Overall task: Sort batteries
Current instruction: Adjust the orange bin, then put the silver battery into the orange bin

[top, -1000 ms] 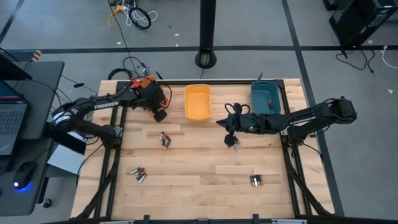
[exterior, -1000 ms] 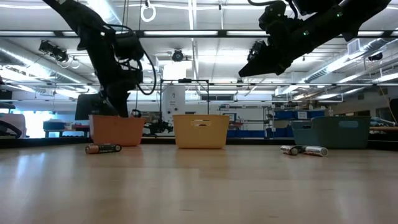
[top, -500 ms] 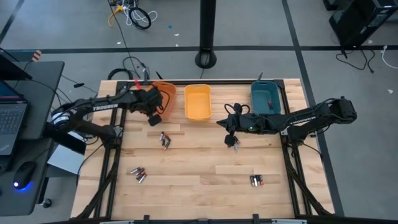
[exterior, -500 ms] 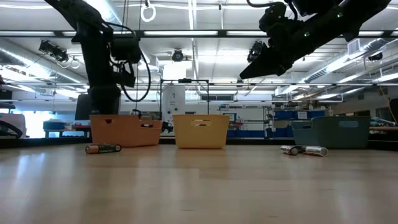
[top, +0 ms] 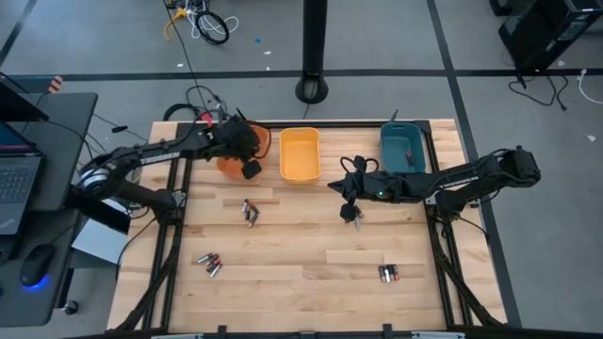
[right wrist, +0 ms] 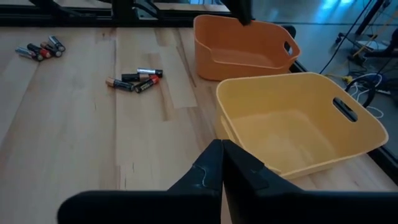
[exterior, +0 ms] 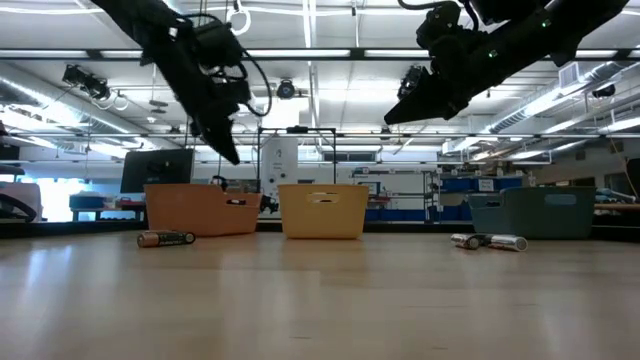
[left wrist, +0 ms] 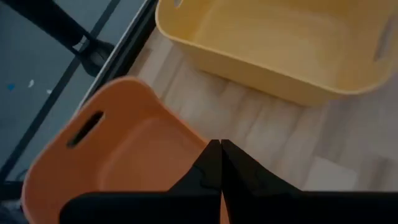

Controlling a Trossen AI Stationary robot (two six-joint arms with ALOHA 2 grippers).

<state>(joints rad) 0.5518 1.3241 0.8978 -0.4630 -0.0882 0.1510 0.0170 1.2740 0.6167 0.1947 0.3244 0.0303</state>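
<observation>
Left claw clenched empty above near rim of orange bin, far left. Right claw clenched empty, hovering mid-surface near yellow bin. Batteries scattered in clusters on the wooden surface.

Three bins line the table's rear, batteries before them.

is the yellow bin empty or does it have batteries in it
Empty: the yellow bin shows a bare floor in both wrist views.
</observation>
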